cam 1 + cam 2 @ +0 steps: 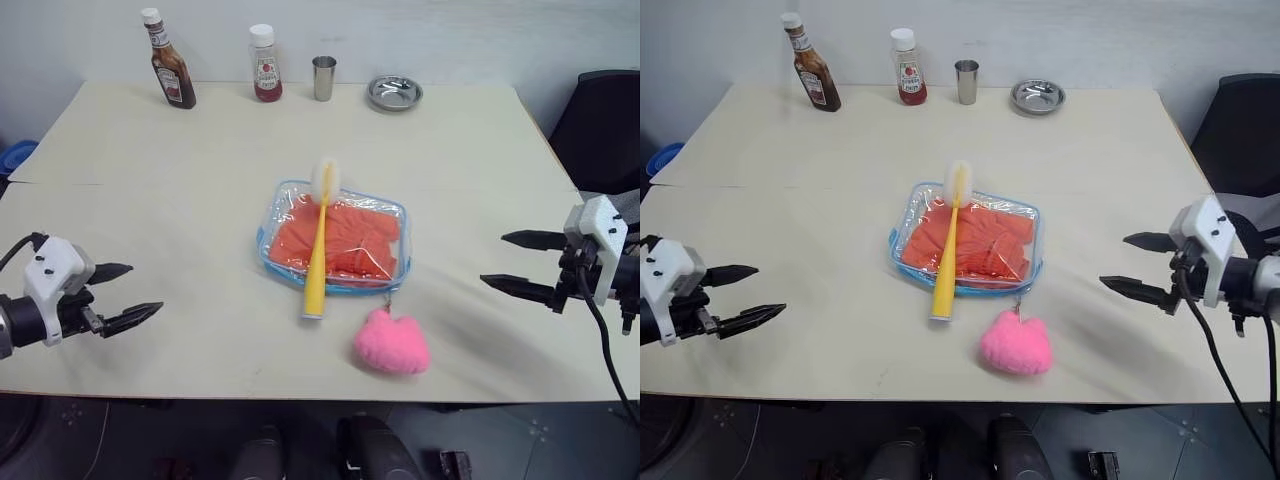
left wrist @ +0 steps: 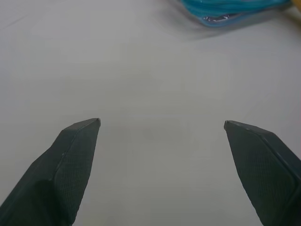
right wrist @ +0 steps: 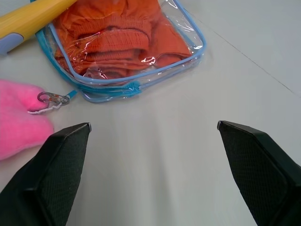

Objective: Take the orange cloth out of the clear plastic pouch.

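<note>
Basically nothing done yet. The clear plastic pouch (image 1: 334,240) sits mid-table (image 1: 200,180) with the orange cloth (image 1: 340,240) fully inside and a yellow bottle brush (image 1: 318,262) lying across it. The pink plush toy (image 1: 391,342) sits just beside the pouch's near corner. Left gripper (image 1: 120,295) and right gripper (image 1: 522,263) hang well apart from the pouch on either side, jaws spread wide, holding nothing.

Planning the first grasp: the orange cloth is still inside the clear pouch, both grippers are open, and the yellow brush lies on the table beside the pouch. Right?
Not quite. The yellow brush lies across the top of the clear pouch, not beside it, as the left eye view shows. The rest holds: the orange cloth is inside the pouch, and the left gripper and right gripper are both open.
</note>
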